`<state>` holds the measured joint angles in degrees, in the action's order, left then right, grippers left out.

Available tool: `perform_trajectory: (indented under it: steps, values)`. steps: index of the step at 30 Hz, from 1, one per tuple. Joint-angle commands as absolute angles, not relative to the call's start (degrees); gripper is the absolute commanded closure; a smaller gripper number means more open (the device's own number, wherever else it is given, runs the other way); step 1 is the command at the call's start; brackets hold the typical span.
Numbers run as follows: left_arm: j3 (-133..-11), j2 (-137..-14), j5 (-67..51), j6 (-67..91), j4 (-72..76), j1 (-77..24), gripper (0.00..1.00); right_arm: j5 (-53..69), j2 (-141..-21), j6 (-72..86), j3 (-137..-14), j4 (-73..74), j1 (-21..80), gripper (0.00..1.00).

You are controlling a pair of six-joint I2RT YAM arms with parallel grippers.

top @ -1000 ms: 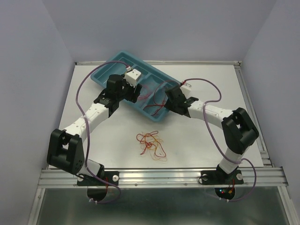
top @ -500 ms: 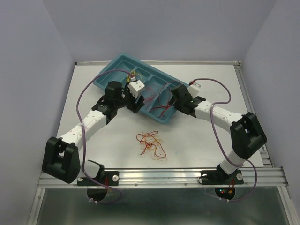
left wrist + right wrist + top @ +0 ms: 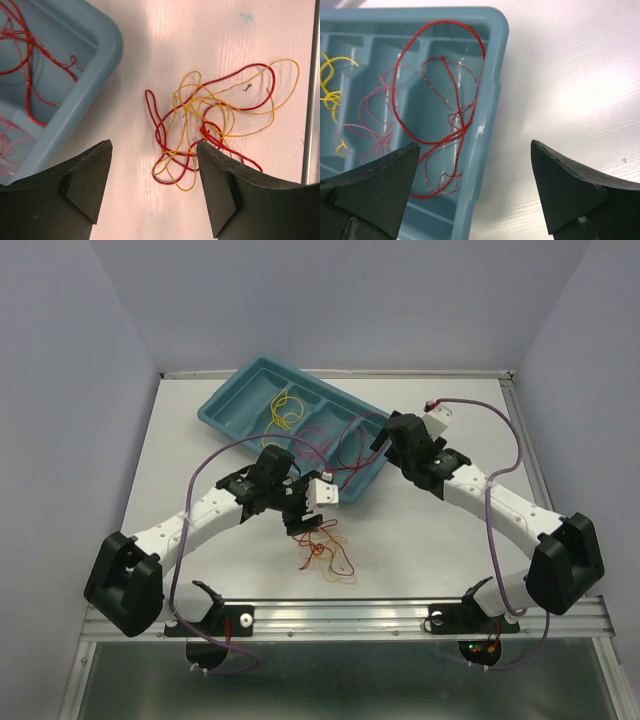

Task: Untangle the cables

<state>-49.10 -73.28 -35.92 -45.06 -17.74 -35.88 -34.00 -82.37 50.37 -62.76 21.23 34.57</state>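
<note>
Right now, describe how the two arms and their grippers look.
Both the left arm and the right arm have white links between bulky black joints. A thin purple cable loops along each. Each wrist carries a small white box. The left gripper and right gripper have matte black, wedge-shaped fingers.

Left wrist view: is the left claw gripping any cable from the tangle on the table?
No, the left claw hangs open above the red and yellow tangle, with nothing clamped between its fingers.
</note>
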Motion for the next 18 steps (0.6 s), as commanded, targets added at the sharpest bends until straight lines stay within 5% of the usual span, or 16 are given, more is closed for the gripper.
perform_trajectory:
  steps: [1,7,13,16,17,18]
  values:
    - [-48.8,-74.7,-35.8,-50.7,-22.3,-37.9,0.21,-38.1,-77.9,48.5,-60.7,20.7,34.5,0.03]
    - [-46.4,-77.0,-31.8,-48.9,-20.0,-40.4,0.25,-39.5,-74.1,48.6,-59.6,20.7,34.5,0.03]
    - [-46.9,-80.4,-30.1,-48.5,-20.1,-41.9,0.44,-39.2,-73.6,48.7,-59.6,20.7,34.5,0.03]
    - [-46.9,-80.6,-29.3,-48.3,-20.0,-42.8,0.69,-39.0,-72.8,49.0,-59.2,20.6,34.5,0.04]
    - [-47.0,-79.7,-29.4,-47.9,-19.6,-42.8,0.89,-38.3,-72.3,48.5,-59.2,20.6,34.5,0.04]
    - [-47.1,-78.9,-29.4,-47.5,-19.3,-42.9,0.98,-37.7,-72.1,46.6,-59.3,20.5,34.5,0.04]
